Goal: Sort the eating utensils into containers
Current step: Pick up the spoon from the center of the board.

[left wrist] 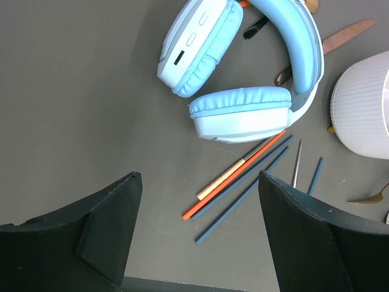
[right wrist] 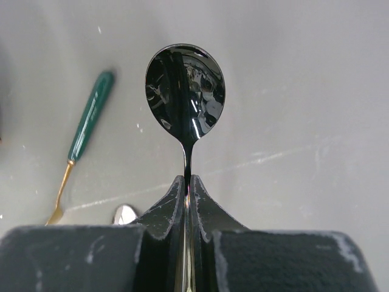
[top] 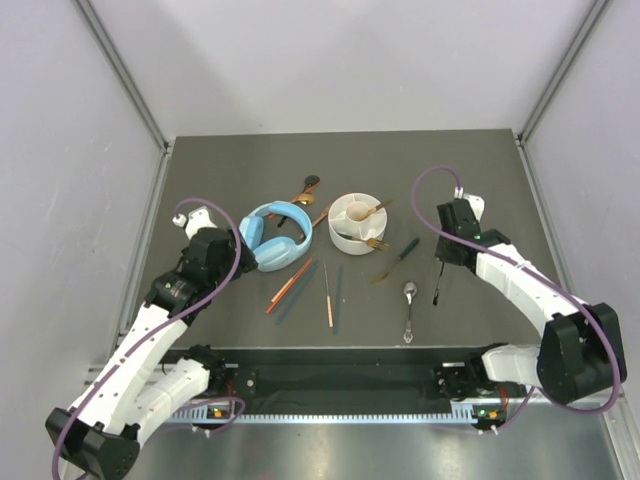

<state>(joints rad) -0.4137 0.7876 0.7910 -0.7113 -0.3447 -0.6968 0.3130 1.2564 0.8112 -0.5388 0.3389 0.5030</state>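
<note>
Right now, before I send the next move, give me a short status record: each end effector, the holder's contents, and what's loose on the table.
left end effector: open, empty, left of the headphones
right end effector: shut on the handle of the black spoon
white holder: gold utensils inside, heads sticking out over the rim
loose on table: orange and teal chopsticks, silver spoon, teal-handled fork
</note>
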